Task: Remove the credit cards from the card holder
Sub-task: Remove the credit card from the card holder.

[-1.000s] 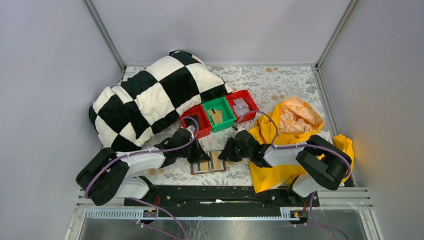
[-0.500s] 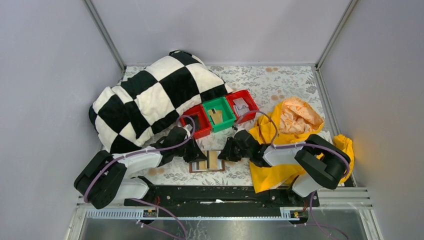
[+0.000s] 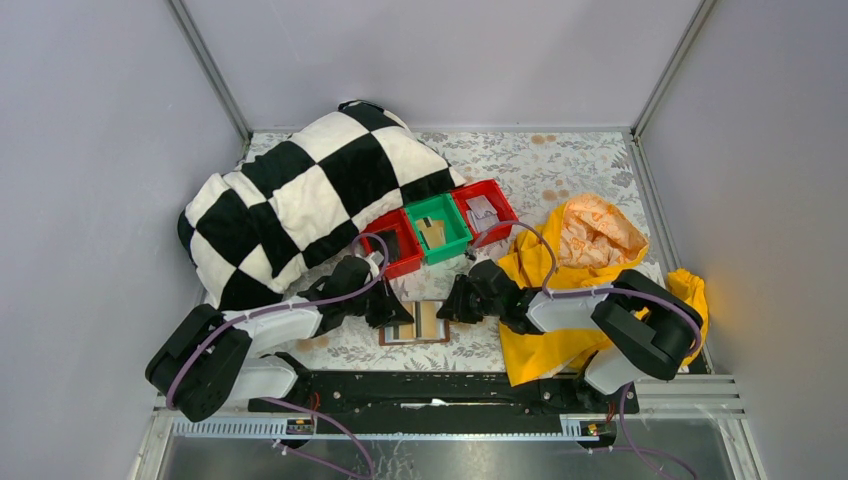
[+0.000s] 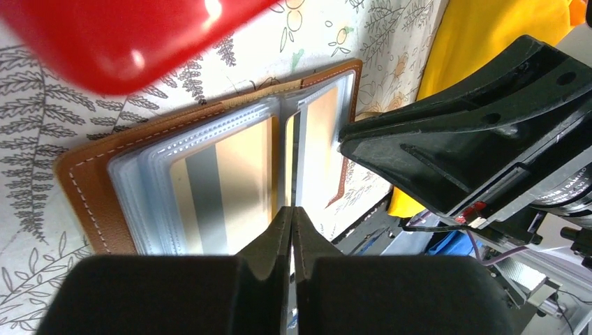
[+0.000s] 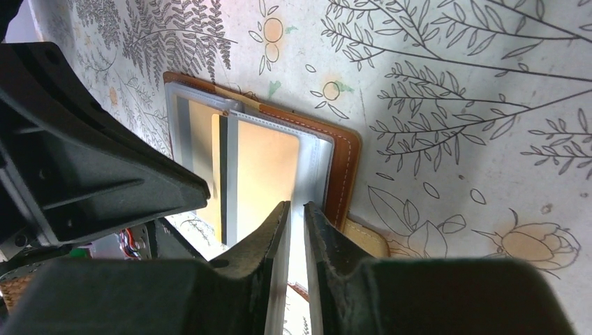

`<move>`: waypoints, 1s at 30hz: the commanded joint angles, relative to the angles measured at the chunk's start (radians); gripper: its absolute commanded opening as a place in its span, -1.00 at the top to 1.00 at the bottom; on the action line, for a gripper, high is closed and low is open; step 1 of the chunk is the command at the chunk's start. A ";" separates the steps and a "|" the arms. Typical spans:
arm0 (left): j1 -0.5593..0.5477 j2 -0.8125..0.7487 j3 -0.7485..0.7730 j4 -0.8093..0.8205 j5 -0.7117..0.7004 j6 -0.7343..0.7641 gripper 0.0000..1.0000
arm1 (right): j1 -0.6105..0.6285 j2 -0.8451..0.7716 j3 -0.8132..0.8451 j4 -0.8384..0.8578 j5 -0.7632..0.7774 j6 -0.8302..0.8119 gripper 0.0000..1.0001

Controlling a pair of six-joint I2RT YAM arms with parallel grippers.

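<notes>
card holder (image 3: 415,322) lies open between your arms, gold cards (image 4: 237,174) sleeved, long sides near-far. left gripper (image 4: 292,213) is pinched shut by the fold; right gripper (image 5: 297,207) is barely parted at the right edge, grip unclear.

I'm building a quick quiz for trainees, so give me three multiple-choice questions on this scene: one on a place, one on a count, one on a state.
1. Where is the card holder? A on the yellow cloth; B on the checkered blanket; C on the table between the left gripper and right gripper.
2. How many red bins flank the green bin? A one; B two; C three.
3. The card holder is: A open; B folded shut; C rolled up.
Answers: C, it lies flat between them; B, the right red bin completes the pair; A, credit cards show in its sleeves.
</notes>
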 commanded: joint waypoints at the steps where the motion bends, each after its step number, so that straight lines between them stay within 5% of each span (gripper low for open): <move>1: 0.004 -0.021 -0.006 0.049 0.021 0.000 0.67 | 0.008 -0.013 -0.019 -0.158 0.069 -0.031 0.58; 4: 0.004 -0.002 -0.007 0.064 0.030 -0.006 0.16 | 0.007 -0.012 -0.012 -0.163 0.067 -0.036 0.58; 6: 0.004 0.005 -0.009 0.071 0.030 -0.008 0.07 | 0.008 -0.013 -0.011 -0.161 0.065 -0.034 0.57; 14: 0.004 0.003 0.004 0.038 0.000 0.011 -0.07 | 0.007 -0.084 -0.002 -0.193 0.086 -0.036 0.57; 30: 0.004 -0.054 0.061 0.030 0.048 0.000 -0.02 | 0.008 -0.157 0.084 -0.211 0.057 -0.054 0.58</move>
